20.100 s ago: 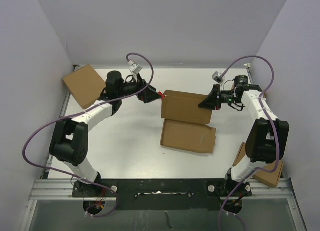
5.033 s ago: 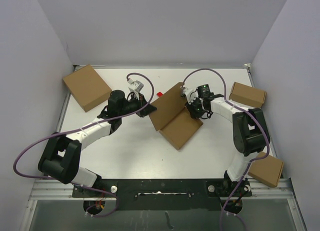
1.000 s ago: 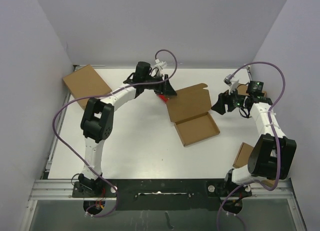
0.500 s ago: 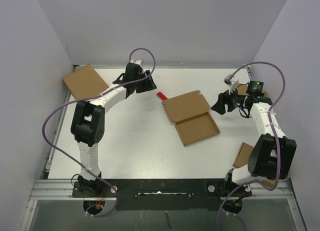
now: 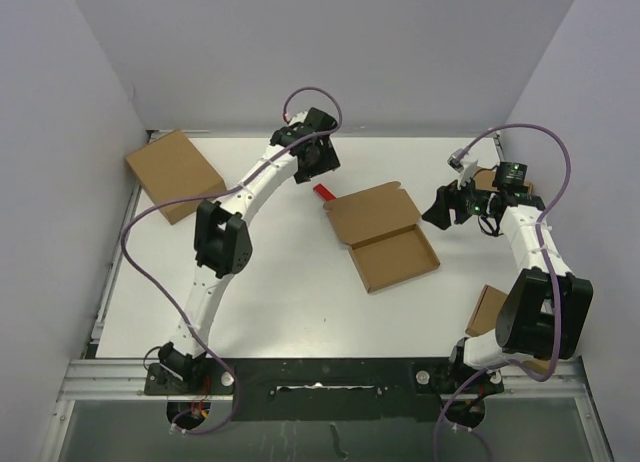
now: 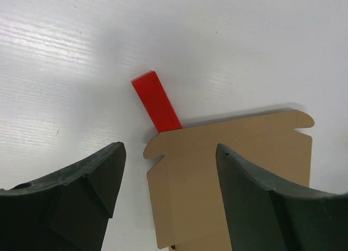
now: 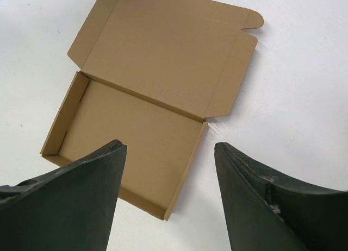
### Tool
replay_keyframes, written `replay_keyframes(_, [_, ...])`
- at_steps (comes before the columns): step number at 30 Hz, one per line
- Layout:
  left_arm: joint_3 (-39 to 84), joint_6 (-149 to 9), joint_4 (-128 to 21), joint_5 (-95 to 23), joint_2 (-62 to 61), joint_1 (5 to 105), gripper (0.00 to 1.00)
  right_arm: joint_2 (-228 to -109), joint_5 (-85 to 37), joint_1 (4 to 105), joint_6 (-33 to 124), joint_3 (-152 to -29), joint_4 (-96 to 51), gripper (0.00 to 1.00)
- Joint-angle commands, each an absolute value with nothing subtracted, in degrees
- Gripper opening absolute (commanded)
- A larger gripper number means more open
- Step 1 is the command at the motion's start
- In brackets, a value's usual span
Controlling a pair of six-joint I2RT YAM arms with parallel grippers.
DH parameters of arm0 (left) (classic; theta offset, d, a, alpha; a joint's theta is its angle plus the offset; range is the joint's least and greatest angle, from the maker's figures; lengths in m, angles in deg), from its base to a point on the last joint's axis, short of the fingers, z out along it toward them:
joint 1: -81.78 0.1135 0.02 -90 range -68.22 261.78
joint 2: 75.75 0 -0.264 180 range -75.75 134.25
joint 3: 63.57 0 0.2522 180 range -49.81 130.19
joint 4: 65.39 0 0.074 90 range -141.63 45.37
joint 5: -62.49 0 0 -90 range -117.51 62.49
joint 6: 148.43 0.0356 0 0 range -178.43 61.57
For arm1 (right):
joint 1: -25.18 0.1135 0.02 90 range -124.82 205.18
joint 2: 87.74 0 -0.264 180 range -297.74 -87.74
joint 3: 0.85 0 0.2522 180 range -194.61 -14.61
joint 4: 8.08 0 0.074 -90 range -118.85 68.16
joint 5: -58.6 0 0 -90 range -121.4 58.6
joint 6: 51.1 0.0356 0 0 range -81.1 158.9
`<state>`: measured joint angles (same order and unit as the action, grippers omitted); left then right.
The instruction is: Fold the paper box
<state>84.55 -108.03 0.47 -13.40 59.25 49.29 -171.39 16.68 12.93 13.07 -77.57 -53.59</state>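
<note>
Well, one end of the red block [image 6: 156, 101] disappears behind the edge of the paper box [image 5: 383, 234], which lies open near the middle of the table [image 5: 270, 292], lid flat. My left wrist view crops its near end. Two cardboard boxes [image 5: 488, 307] sit partly hidden behind the right arm [image 5: 525, 247]. The left gripper [image 6: 168, 150] and right gripper [image 7: 168, 148] both hang spread, holding nothing. The tabletop is white and the walls [image 5: 330, 52] pale lilac.

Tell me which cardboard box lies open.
The paper box mid-table: its lid lies folded back, leaving the tray exposed. The left box and near-right box are shut.
</note>
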Motion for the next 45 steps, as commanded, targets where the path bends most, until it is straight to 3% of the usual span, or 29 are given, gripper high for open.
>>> replay_keyframes(1, [94.4, -110.0, 11.0, -11.0, 67.0, 49.2, 0.66, -170.0, 18.6, 13.2, 13.4, -77.4, -52.3, 0.67])
replay_keyframes(14, [102.2, -106.4, 8.4, -13.8, 76.7, 49.2, 0.63, -169.9, 18.5, 13.2, 13.2, -77.1, -52.0, 0.67])
replay_keyframes(25, [104.0, -104.1, 7.9, -16.3, 81.3, 49.9, 0.56, -169.4, 18.7, 12.7, 13.4, -76.8, -51.8, 0.67])
replay_keyframes(31, [102.8, -102.6, 8.9, -15.6, 80.8, 50.1, 0.47, -168.9, 18.8, 12.5, 13.4, -76.7, -51.5, 0.67])
replay_keyframes(38, [92.6, -98.5, 7.3, -12.5, 74.1, 51.2, 0.38, -168.8, 19.0, 12.3, 13.5, -76.6, -51.5, 0.67])
replay_keyframes(40, [86.3, -96.5, 4.5, -12.0, 70.1, 51.8, 0.24, -168.6, 19.1, 12.2, 13.5, -76.6, -51.5, 0.67])
replay_keyframes(41, [83.3, -95.6, 3.3, -11.1, 68.0, 52.1, 0.21, -168.6, 19.2, 12.2, 13.5, -76.5, -51.4, 0.67])
replay_keyframes(45, [71.4, -90.8, -1.5, -7.3, 60.0, 52.5, 0.22, -168.6, 19.4, 12.1, 13.6, -76.4, -51.3, 0.68])
